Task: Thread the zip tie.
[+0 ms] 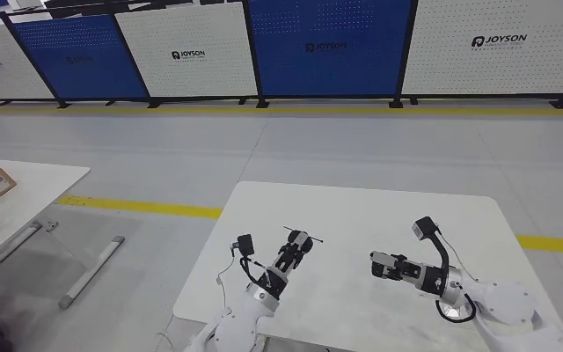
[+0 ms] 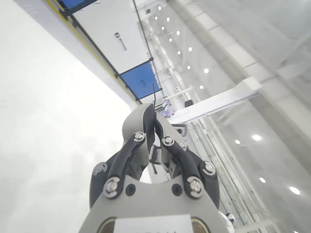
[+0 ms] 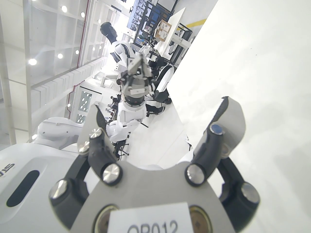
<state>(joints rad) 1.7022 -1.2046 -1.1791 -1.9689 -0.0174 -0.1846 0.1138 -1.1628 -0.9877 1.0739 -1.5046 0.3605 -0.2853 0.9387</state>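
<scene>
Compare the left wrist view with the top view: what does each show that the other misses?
Left wrist: the pads pressed together on the tie, with a thin end sticking out past the tips.
Top: the right claw off to the side over the table, and the tie's ends poking out either side of the left claw.
Both: the left claw shut on the tie.

We see only a thin black end of the zip tie (image 2: 154, 94) past the left gripper (image 2: 153, 120), whose pressed-together pads hide the stretch they clamp. In the top view the tie is too fine to tell head from tail. The table (image 1: 352, 207) is cut off at that view's lower edge.
</scene>
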